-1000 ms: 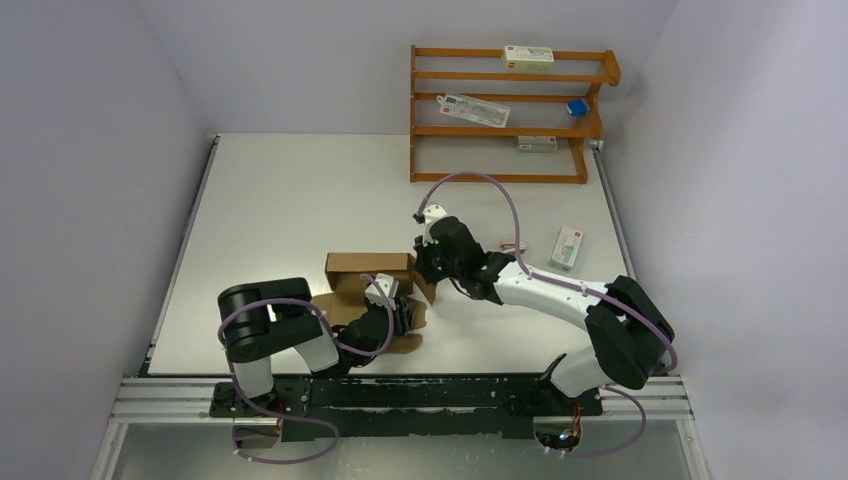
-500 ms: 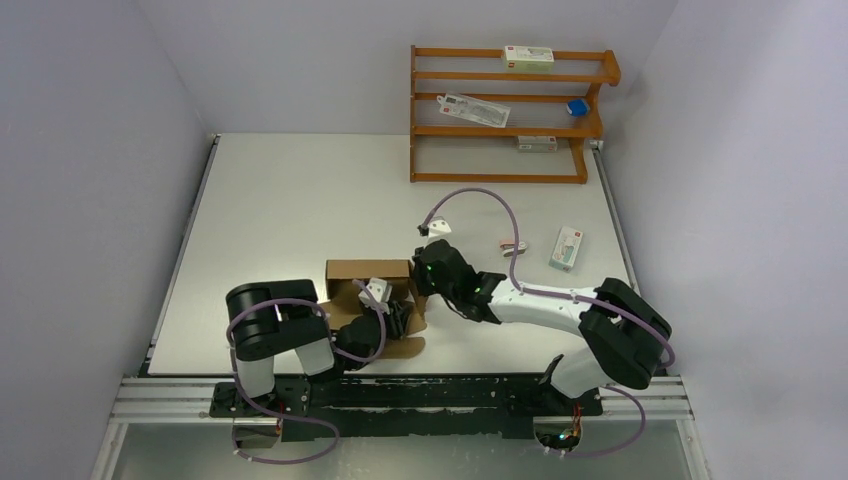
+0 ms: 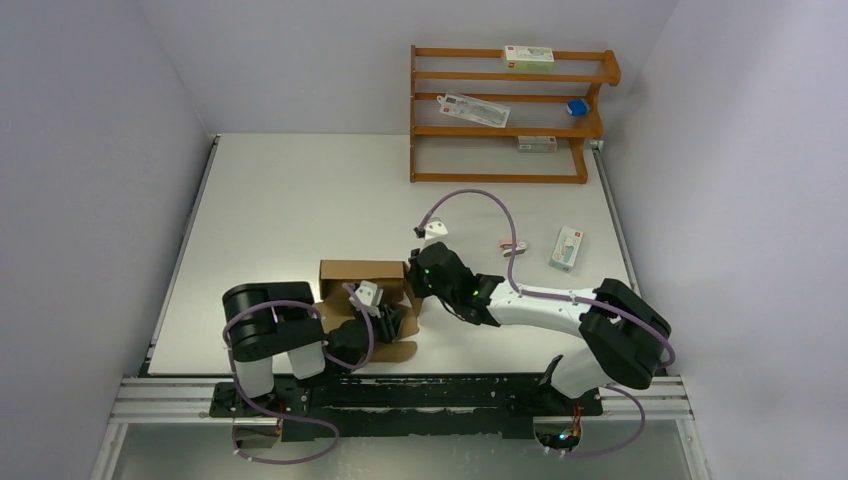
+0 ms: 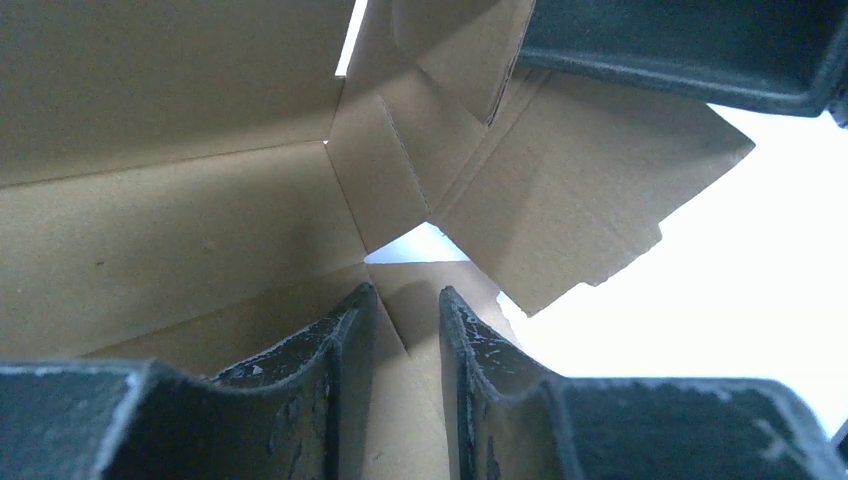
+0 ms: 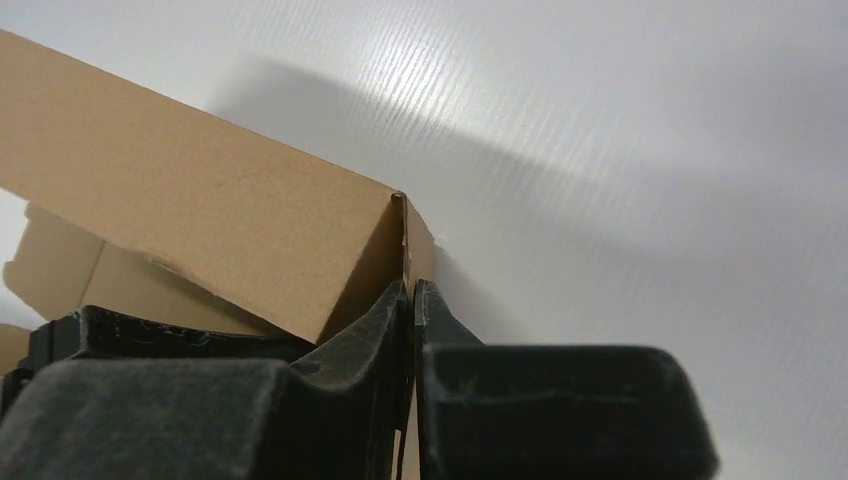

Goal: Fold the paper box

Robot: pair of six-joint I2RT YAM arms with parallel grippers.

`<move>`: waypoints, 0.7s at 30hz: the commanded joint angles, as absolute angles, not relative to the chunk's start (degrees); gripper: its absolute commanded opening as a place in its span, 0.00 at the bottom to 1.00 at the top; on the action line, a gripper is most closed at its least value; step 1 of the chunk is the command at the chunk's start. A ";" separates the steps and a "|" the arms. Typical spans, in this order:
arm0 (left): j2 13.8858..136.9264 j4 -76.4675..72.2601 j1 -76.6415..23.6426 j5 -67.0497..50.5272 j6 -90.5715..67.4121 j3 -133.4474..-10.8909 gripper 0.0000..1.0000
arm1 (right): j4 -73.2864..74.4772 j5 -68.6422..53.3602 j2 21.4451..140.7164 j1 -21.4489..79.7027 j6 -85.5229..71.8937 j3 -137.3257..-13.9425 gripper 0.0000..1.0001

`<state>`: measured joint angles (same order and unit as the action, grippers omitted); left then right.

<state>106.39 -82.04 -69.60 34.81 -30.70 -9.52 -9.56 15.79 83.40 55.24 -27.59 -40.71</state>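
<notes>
Your plain brown cardboard paper box (image 3: 362, 272) sits half-formed near the white table's (image 3: 290, 200) front edge. Your right gripper (image 5: 411, 300) pinches its end wall. Your left gripper (image 4: 405, 335), among its open flaps, stands narrow, grip unclear.

I record the paper box (image 3: 362, 272) at lower centre of the overhead frame: plain brown unprinted cardboard, partly erected. One long wall stands upright. Notched flaps (image 4: 600, 190) splay open toward the bottom edge, unfolded.
</notes>
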 commanded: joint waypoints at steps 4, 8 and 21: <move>98.68 -78.99 -69.96 33.04 -31.73 -6.94 0.37 | -11.71 15.56 83.23 55.51 -24.79 -41.35 0.02; 94.10 -74.21 -69.96 32.62 -32.17 -6.82 0.38 | -11.40 15.31 83.31 55.65 -23.18 -41.76 0.00; 64.71 -33.32 -69.52 43.36 -34.73 -7.47 0.44 | -9.70 14.50 83.97 56.05 -18.10 -43.40 0.00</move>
<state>72.66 -52.58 -69.60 36.16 -33.30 -6.42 -9.50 14.66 83.40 55.64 -20.23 -41.43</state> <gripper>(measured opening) 0.422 0.028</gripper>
